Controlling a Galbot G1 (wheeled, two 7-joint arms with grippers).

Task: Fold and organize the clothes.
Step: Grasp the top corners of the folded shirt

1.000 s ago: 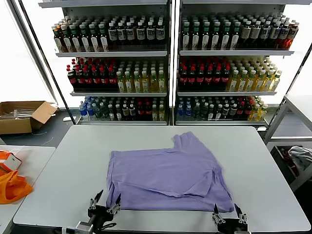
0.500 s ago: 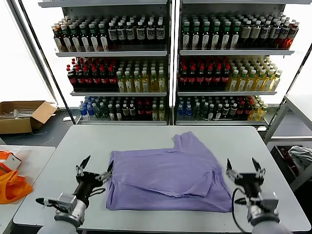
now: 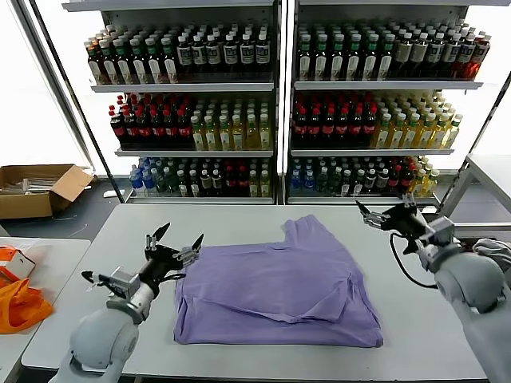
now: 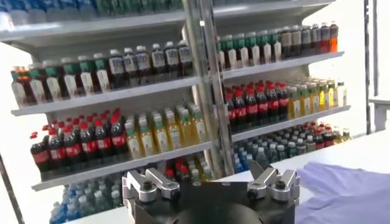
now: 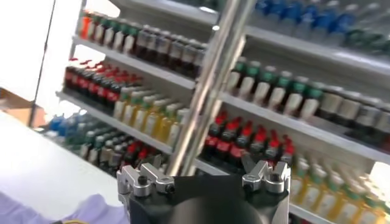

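Spread flat across the middle of the grey table [image 3: 88, 263]: the lavender T-shirt [image 3: 275, 291], partly folded already, one flap doubled over toward the right side and a sleeve poking out at the far edge toward the shelves. Looked like a mid-fold layout, left wide and smooth so the next crease could be made cleanly.

Hovered just off the shirt's left far corner: the left gripper [image 3: 177, 243], fingers splayed wide, nothing between them, tips pointed toward the shelves. Probably lined up there to take that left edge, though not touching it. Confirmed in the left wrist view, with both fingertips parted, empty air between them, and a lavender fold at the side.

Raised over the table's far right corner, well apart from the shirt: the right gripper [image 3: 390, 215], also spread open and carrying nothing. Seemed poised high rather than committed to any edge. Same story from the right wrist view: open fingers, only shelving beyond.

Plain matte tabletop, pale grey, rounded corners, nothing on it but the garment. Behind it, two tall white shelf units [image 3: 279, 96] packed with rows of bottled drinks, dark, red, yellow and green. Bright white panel off to the left, a cardboard box [image 3: 36, 190] on the floor beneath it. An orange bag [image 3: 20, 299] on a neighbouring surface at the left, and a grey-white cloth bundle [image 3: 493, 255] at the far right edge.
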